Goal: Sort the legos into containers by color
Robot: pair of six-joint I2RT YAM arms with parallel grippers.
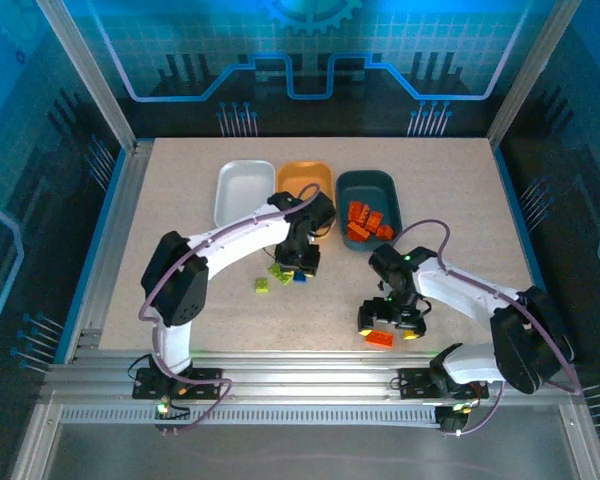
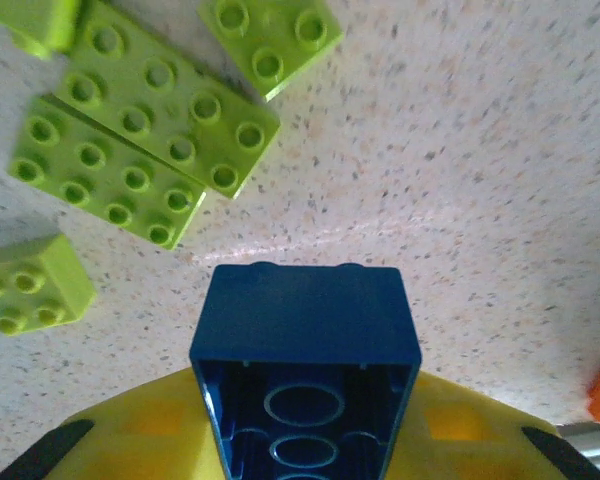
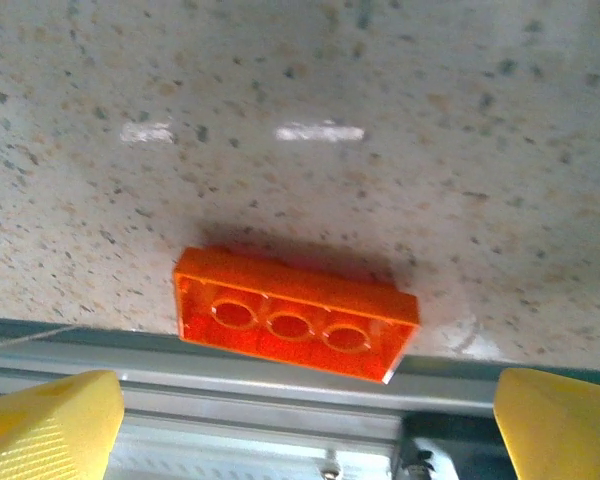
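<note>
**A:** Edges first. What room is there?

**B:** Speckled beige tabletop [image 1: 175, 200], with aluminium frame posts [image 1: 90, 75] at the far corners and a ribbed aluminium rail [image 1: 310, 365] along the near side. Open surface on the left and on the far right. Three shallow plastic trays stand in a row at the back, close together: white tray [image 1: 242, 190], light orange tray [image 1: 305, 175], dark teal tray [image 1: 365, 188].

**A:** Left gripper?

**B:** The left gripper [image 1: 298, 262] hangs just in front of the light orange tray, clamped on one blue studded plastic brick [image 2: 305, 320]. The brick's hollow underside faces the wrist camera, with yellow fingers [image 2: 130, 430] on either side.

**A:** Right?

**B:** The right gripper [image 1: 388, 328] is low by the near edge, jaws spread wide. One bright orange plastic brick [image 3: 295, 315] lies hollow side toward the camera, just ahead of the yellow fingertips [image 3: 50, 425]. It is centred in the gap and touches neither. It sits right at the table's edge beside the rail.

**A:** Counts?

**B:** Lime green bricks [image 2: 150, 120]: five in the left wrist view, loose on the table past the blue one. Two are long and lie side by side touching, two are small squares, and one is cut off at the corner. Blue: one, held. Orange: one by the right gripper, plus a heap of orange bricks [image 1: 365, 222] in the dark teal tray, too bunched to count.
</note>
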